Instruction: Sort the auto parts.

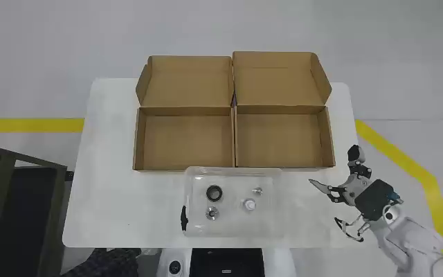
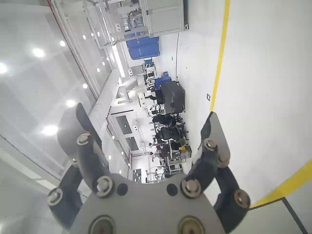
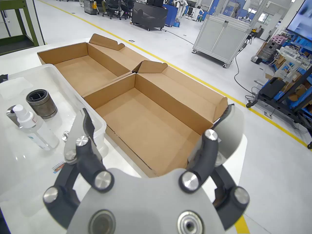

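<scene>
Auto parts point(image 1: 215, 193) lie unsorted inside the clear tray point(image 1: 235, 170); picking has not begun. Right gripper point(image 1: 325, 202), beside the tray, and left gripper point(image 2: 145, 109) are both spread and hold nothing. Next: lower onto one part.

boxes point(image 1: 183, 142): plain brown; tray point(image 1: 232, 169): clear; table point(image 1: 111, 201): white; bushing point(image 3: 42, 104): dark grey; bottle point(image 3: 34, 127): white
</scene>
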Robot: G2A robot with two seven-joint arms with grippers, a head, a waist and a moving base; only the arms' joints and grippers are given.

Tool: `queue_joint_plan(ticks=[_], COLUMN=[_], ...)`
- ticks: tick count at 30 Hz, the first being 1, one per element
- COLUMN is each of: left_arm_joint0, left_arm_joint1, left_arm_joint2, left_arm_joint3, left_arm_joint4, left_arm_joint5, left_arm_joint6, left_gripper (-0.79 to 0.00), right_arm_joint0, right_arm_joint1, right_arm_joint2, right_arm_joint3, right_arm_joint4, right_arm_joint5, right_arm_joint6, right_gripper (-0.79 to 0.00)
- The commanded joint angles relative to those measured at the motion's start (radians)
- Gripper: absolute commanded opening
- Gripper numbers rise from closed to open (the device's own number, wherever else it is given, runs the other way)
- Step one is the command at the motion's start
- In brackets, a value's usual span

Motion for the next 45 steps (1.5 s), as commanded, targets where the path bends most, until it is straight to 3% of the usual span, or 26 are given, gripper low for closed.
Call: queue_joint_plan(ticks=[1,14,21,45], left_arm_joint0=[0.0,0.0,0.0,0.0], left_arm_joint1=[0.0,0.0,0.0,0.0], left_arm_joint2=[0.0,0.0,0.0,0.0], left_arm_joint3=[0.0,0.0,0.0,0.0], left_arm_joint4=[0.0,0.0,0.0,0.0], left_arm_joint5=[0.0,0.0,0.0,0.0], left_arm_joint6=[0.0,0.0,0.0,0.0], left_gripper=[-0.001,0.0,0.0,0.0], right_arm_joint0=[0.0,0.001,0.031,0.2], right_arm_joint1=[0.0,0.0,0.003,0.019], right_arm_joint2=[0.0,-0.002,-0.039,-0.318], right_arm_joint3=[0.0,-0.001,-0.025,-0.079], right_arm_joint4=[0.0,0.0,-0.017,-0.163], right_arm_joint5=[0.0,0.002,-0.022,-0.229], right_arm_joint6=[0.0,0.003,0.067,0.241], right_gripper=[-0.001,0.0,0.0,0.0])
